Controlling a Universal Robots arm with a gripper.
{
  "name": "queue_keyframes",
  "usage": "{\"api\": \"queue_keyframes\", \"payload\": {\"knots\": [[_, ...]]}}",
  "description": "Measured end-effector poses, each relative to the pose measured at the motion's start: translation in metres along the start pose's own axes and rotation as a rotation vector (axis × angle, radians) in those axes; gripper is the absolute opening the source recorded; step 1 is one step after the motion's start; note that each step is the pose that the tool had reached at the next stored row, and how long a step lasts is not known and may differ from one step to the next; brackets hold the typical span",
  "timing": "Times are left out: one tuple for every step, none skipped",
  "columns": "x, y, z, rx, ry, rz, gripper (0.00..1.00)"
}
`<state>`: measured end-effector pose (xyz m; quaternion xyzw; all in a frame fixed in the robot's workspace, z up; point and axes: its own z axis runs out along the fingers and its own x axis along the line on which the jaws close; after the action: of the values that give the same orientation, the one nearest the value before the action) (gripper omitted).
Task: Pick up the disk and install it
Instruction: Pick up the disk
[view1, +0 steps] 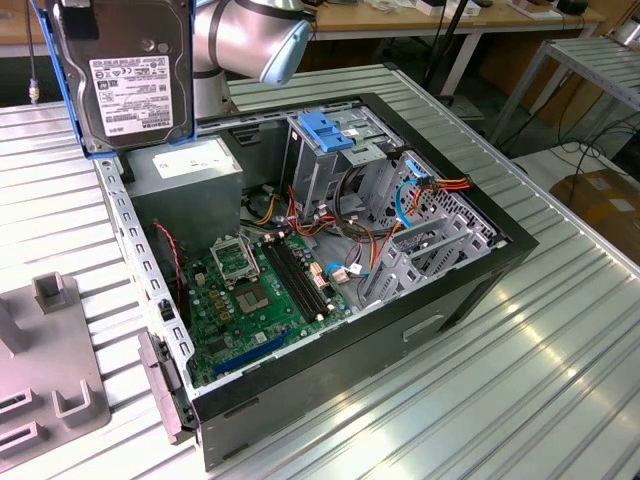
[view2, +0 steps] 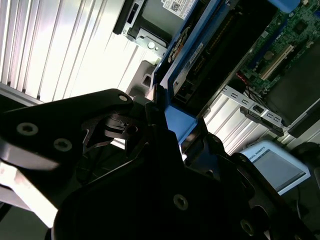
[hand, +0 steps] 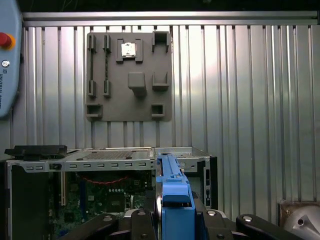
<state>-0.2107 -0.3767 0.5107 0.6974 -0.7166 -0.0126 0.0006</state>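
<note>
The ribbed metal table (view1: 560, 330) carries an open computer case (view1: 400, 335), lying on its side with the motherboard (view1: 260, 290) exposed. The robot arm (view1: 250, 35) reaches in above the case's far rim. A grey fixture plate (hand: 129, 75) lies on the table close beside the case, beyond its open edge. Inside the case, a grey power-supply box (view1: 190, 170) fills one far corner, and a metal drive cage (view1: 325, 135) with a blue plastic top stands just beside it. The disk (view1: 125, 70) hangs upright in the air over the power-supply corner of the case, clear of everything inside, label towards the exterior camera. The pincer (hand: 172, 215) is clamped on the disk, its black fingers (hand: 142, 220) pressed against the blue side rail.
</note>
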Motion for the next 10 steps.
{"api": "queue_keyframes", "payload": {"knots": [[0.0000, -0.0013, 0.0000, 0.0000, 0.0000, 0.000, 0.37], [-0.0001, -0.0029, 0.0000, 0.0000, 0.0000, 0.000, 0.37], [-0.0001, -0.0041, 0.0000, 0.0001, 0.0000, 0.000, 0.37], [-0.0002, -0.0063, 0.0000, 0.0000, 0.0000, 0.000, 0.37], [-0.0002, -0.0077, 0.0000, 0.0000, 0.0000, 0.000, 0.37], [-0.0002, -0.0089, 0.0001, 0.0000, 0.0000, 0.000, 0.37], [-0.0003, -0.0110, 0.0000, 0.0000, 0.0000, 0.000, 0.37], [-0.0004, -0.0140, 0.0001, 0.0000, 0.0000, 0.000, 0.37], [-0.0005, -0.0180, 0.0001, 0.0000, 0.0001, 0.000, 0.37], [-0.0006, -0.0217, 0.0002, 0.0000, 0.0001, 0.000, 0.37]]}}
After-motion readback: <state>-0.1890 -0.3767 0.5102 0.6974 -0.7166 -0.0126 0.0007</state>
